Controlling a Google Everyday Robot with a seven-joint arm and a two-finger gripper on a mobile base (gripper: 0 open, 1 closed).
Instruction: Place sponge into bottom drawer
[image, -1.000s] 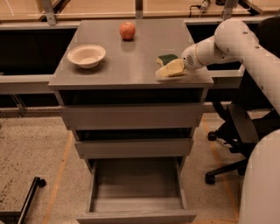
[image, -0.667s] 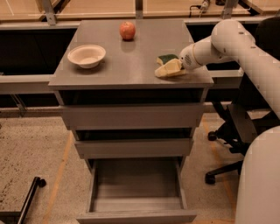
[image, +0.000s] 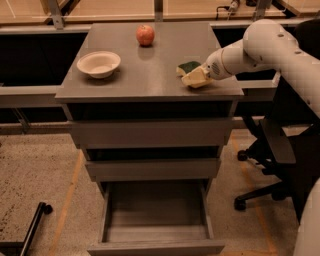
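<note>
So, sponge (image: 188, 66): on the cabinet top (image: 150, 75), near its 3 o'clock edge, green face up, pale body partly hidden.
Gripper (image: 196, 78): at the sponge's 5 o'clock, low on the surface and touching or overlapping the sponge; the arm (image: 260, 47) reaches in from 3 o'clock.
Grip: cannot tell whether it is clamped on the sponge or only set against it, because the pale tip and the sponge's pale body run together.
Step in hand: probably securing the sponge before lifting it.
Doing it well: seat the sponge squarely in the gripper and squeeze firmly, since it looks soft and should give. Then lift straight up clear of the top before swinging out past the 6 o'clock edge.
Bottom drawer (image: 156, 227): pulled out at 6 o'clock, under the upper drawers (image: 152, 132), box open upward.
Bowl (image: 98, 64): at 9 o'clock on the top, well apart from the sponge.
Apple (image: 145, 35): at 12 o'clock, also well apart.
</note>
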